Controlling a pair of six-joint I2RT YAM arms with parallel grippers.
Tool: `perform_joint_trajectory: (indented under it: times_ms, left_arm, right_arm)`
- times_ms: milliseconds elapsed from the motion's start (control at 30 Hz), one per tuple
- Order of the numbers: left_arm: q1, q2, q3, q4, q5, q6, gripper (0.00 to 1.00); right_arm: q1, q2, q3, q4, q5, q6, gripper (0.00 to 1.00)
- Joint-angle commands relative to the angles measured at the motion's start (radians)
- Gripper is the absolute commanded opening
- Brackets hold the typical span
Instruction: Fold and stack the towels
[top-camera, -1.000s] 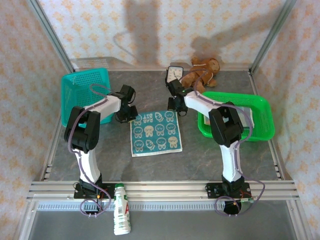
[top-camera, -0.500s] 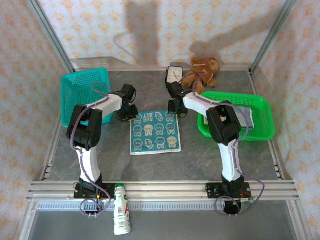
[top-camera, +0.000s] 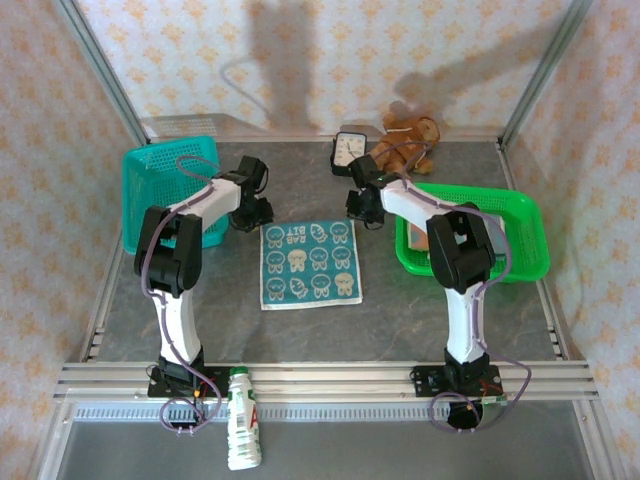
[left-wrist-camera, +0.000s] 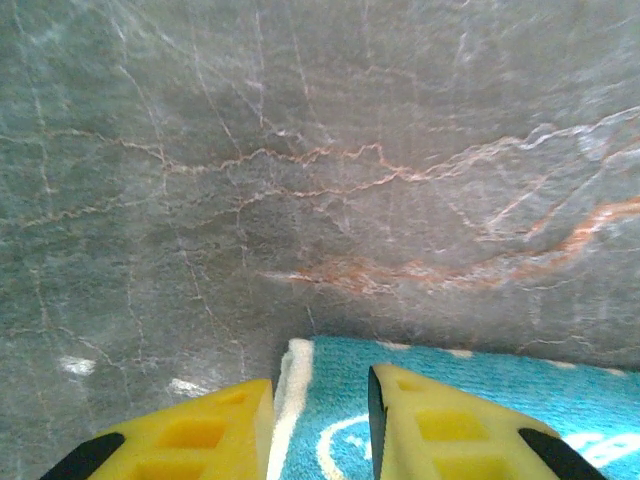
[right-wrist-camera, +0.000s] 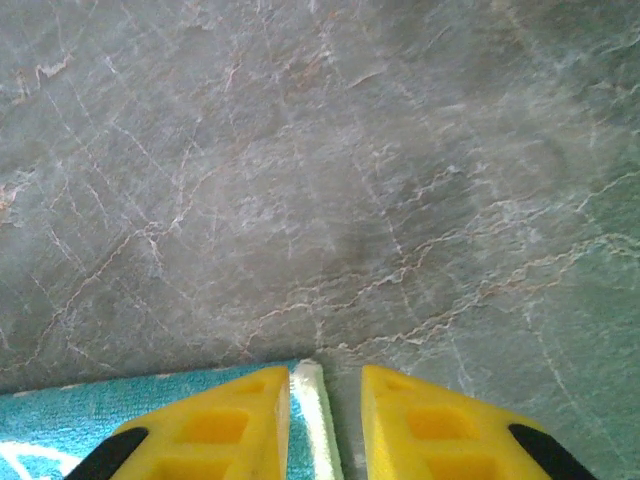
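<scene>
One teal towel (top-camera: 310, 263) printed with cream and blue bunny heads lies spread flat in the middle of the table. My left gripper (top-camera: 256, 212) hovers at its far left corner, and in the left wrist view the yellow jaws (left-wrist-camera: 320, 385) stand apart over the towel's white hem (left-wrist-camera: 293, 372). My right gripper (top-camera: 366, 210) is at the far right corner. Its jaws (right-wrist-camera: 326, 380) are also apart, with the white hem (right-wrist-camera: 312, 385) lying loose on the table between them. Neither gripper pinches the cloth.
A teal basket (top-camera: 170, 185) stands at the back left beside the left arm. A green tray (top-camera: 520, 235) sits at the right with pale cloth inside. A clock (top-camera: 349, 150) and brown teddy bear (top-camera: 405, 140) are at the back. A bottle (top-camera: 240, 430) lies on the near rail.
Both grippers have opened and let go of the towel's far corners, then drawn slightly back and outward. The towel now lies flat on the table.
</scene>
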Motion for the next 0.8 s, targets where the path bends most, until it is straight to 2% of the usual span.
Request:
perform_joint_trajectory:
  times_ms: [0,700,767]
  left_arm:
    - [0.004,0.029,0.021,-0.032,-0.028,0.016,0.3]
    - [0.002,0.072,0.014,-0.004,0.001,0.016,0.29]
    - [0.002,0.075,0.01,-0.001,0.005,0.016,0.26]
  right_arm:
    - [0.002,0.019,0.001,0.002,-0.021,0.029,0.25]
    - [-0.007,0.099,0.008,0.04,-0.111,0.063,0.26]
    - [-0.007,0.099,-0.003,0.049,-0.119,0.067,0.18]
